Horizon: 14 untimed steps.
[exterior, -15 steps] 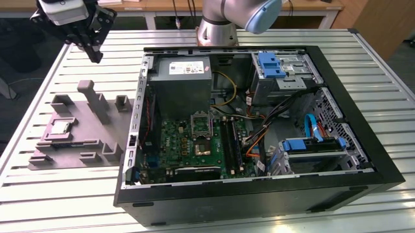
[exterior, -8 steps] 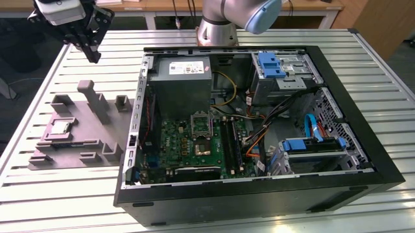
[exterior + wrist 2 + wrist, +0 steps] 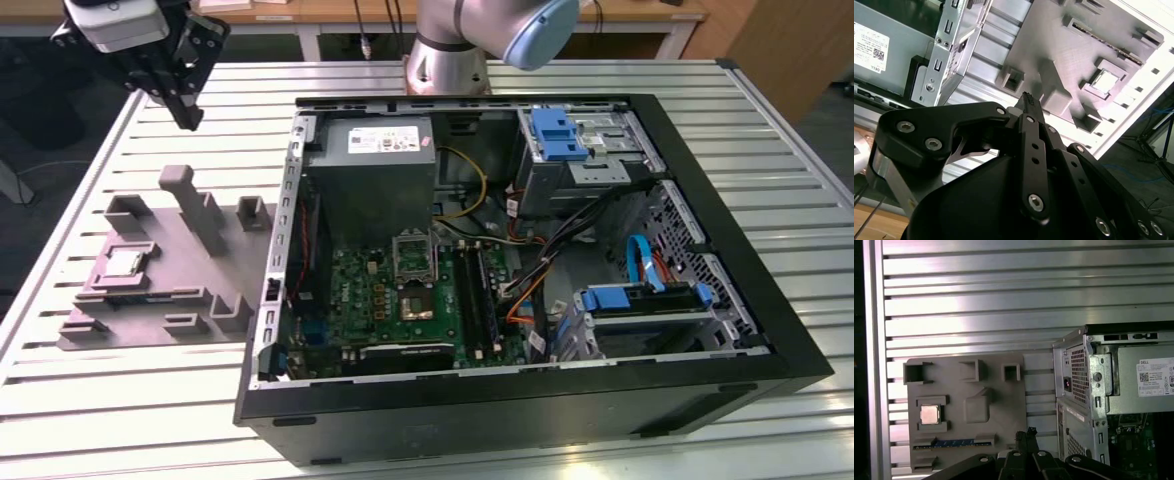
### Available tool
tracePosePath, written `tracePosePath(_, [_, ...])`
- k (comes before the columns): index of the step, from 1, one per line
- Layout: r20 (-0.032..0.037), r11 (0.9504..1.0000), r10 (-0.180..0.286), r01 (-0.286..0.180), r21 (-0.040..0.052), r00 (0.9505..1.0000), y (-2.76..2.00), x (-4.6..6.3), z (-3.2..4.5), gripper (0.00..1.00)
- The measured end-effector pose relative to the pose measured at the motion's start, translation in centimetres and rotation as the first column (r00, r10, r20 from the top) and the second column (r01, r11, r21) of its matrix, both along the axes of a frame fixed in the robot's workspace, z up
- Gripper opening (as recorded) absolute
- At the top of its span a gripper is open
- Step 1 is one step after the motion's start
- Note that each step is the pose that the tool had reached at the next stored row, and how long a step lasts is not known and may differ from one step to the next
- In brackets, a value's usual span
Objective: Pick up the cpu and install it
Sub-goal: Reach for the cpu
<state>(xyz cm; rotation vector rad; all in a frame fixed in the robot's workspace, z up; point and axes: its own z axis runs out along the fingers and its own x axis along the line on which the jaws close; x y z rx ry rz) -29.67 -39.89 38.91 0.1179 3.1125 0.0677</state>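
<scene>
Claw point(image 3: 191, 120), top cut off, hangs closed away from cpu point(image 3: 127, 262).

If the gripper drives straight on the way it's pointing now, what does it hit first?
The gripper would most likely meet the grey fixture tray first, away from the cpu in its recess; depth is unclear.

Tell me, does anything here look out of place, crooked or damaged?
Nothing stands out. The cpu lies flat in its recess in the grey holder, beside the open computer case; the claw hangs clear of both.
</scene>
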Motion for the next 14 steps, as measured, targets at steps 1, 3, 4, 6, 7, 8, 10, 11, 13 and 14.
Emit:
tracePosePath(1, [0.0, 1.0, 0.0, 0.0, 0.0, 1.0, 0.0, -0.04, 0.0, 0.11])
tracePosePath(3, [0.0, 1.0, 0.0, 0.0, 0.0, 1.0, 0.0, -0.11, -0.01, 0.11])
tracePosePath(4, [0.0, 1.0, 0.0, 0.0, 0.0, 1.0, 0.0, -0.15, -0.01, 0.11])
tracePosePath(6, [0.0, 1.0, 0.0, 0.0, 0.0, 1.0, 0.0, -0.22, -0.01, 0.11])
tracePosePath(7, [0.0, 1.0, 0.0, 0.0, 0.0, 1.0, 0.0, -0.26, -0.01, 0.11])
tracePosePath(8, [0.0001, 1.0, 0.0, 0.0, 0.0, 1.0, 0.0, -0.29, -0.02, 0.11])
tracePosePath(10, [0.0, 1.0, 0.0, 0.0, -0.0001, 1.0, 0.0, -0.35, -0.01, 0.11])
tracePosePath(11, [0.0, 1.0, 0.0, 0.0, 0.0, 1.0, 0.0, -0.39, -0.02, 0.11])
tracePosePath(13, [0.0, 1.0, 0.0, 0.0, 0.0, 1.0, 0.0, -0.45, -0.02, 0.11])
tracePosePath(14, [0.0, 1.0, 0.0, 0.0, 0.0, 1.0, 0.0, -0.49, -0.02, 0.11])
